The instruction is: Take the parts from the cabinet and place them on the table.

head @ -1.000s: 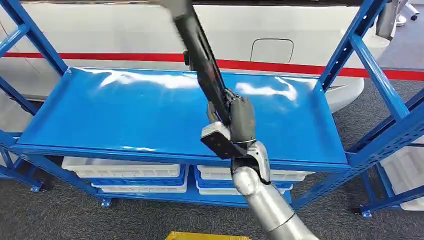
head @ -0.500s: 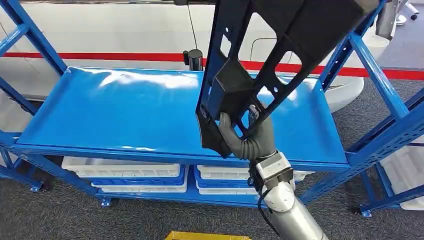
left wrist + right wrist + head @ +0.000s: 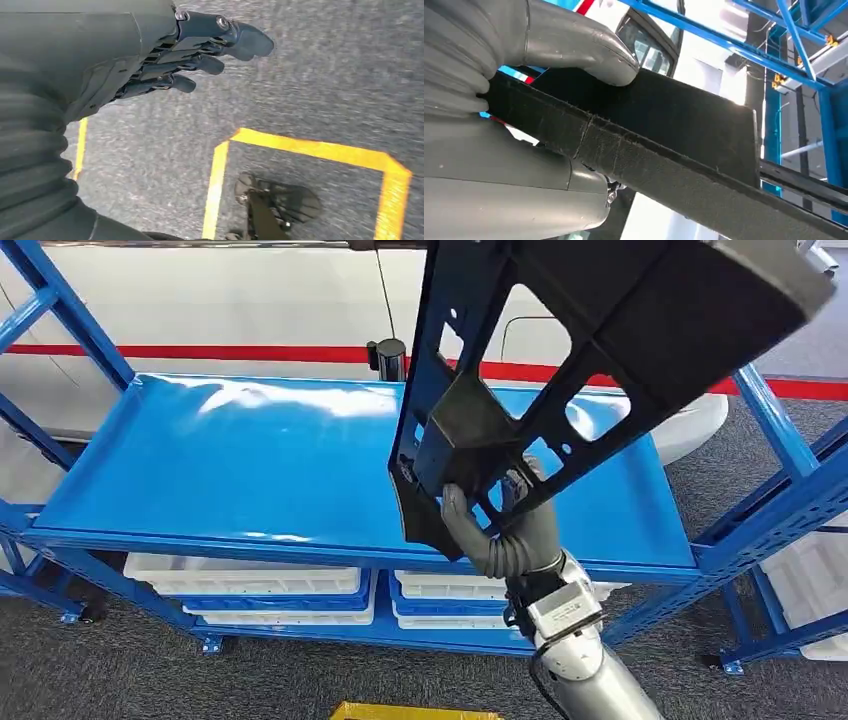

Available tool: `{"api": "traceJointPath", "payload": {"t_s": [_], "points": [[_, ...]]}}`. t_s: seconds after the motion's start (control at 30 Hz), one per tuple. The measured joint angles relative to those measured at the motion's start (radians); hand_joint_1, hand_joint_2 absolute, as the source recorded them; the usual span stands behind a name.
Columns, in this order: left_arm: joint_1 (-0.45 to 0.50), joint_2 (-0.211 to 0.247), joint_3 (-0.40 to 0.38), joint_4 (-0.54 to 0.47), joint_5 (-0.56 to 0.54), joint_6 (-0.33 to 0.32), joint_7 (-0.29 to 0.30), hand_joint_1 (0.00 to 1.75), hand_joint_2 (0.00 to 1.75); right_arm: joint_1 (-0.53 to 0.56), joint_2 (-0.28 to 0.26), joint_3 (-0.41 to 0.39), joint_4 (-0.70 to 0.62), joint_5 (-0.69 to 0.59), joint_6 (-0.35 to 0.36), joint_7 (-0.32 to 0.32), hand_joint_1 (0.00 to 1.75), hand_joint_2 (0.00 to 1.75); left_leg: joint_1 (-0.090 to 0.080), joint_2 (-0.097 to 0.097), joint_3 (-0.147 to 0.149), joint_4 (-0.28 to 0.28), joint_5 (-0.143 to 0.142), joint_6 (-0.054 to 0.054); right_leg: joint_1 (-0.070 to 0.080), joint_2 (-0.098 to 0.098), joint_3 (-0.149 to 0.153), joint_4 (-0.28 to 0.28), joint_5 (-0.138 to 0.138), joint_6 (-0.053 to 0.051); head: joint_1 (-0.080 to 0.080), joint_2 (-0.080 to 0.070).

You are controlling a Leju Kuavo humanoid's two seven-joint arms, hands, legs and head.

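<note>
Black plastic part (image 3: 560, 350) held up by the robot's right hand (image 3: 505, 525), lifted clear above a blue metal shelf (image 3: 250, 470).

Seen from the head view, the large flat panel with cut-out openings rises from the hand toward the camera, tilted, its lower edge pinched between the thick grey thumb and the darker fingers. The right wrist view shows the thumb (image 3: 589, 47) pressed onto the panel's dark, fuzzy face. The left hand (image 3: 150, 60) hangs over grey carpet with yellow floor tape (image 3: 310, 150), fingers apart, holding nothing. Judging by this, the part is out of the cabinet and the carry is in hand; next the robot likely needs to turn toward the table and lower the panel flat.
</note>
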Motion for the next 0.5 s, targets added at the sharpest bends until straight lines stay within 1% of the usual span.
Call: {"api": "traceJointPath", "payload": {"t_s": [0.07,0.2,0.37,0.5], "points": [[0.000,0.000,0.000,0.000,0.000,0.010,0.004,0.00,1.75,0.005,-0.003,0.005,-0.003,-0.009,0.000,0.000,1.75,1.75,0.000,0.000,0.000,0.000,0.000,0.000,0.000,0.000,0.000,0.000,0.000,0.000,0.000,0.000],[0.000,0.000,0.001,0.000,0.005,0.007,-0.006,0.00,1.75,0.018,-0.011,0.008,-0.006,-0.017,-0.004,0.001,1.75,1.75,0.000,0.000,0.000,0.000,0.000,0.000,0.000,0.000,0.000,0.000,0.000,0.000,0.000,0.000],[0.000,0.000,0.002,0.000,0.005,0.003,-0.006,0.00,1.75,0.035,-0.019,0.008,-0.008,-0.001,-0.032,0.003,1.75,1.75,0.000,0.000,0.000,0.000,0.000,0.000,0.000,0.000,0.000,0.000,0.000,0.000,0.000,0.000],[0.000,0.000,0.004,0.000,0.006,-0.013,-0.006,0.00,1.75,0.045,-0.021,0.009,-0.008,0.022,-0.063,0.014,1.75,1.75,0.000,0.000,0.000,0.000,0.000,0.000,0.000,0.000,0.000,0.000,0.000,0.000,0.000,0.000]]}}
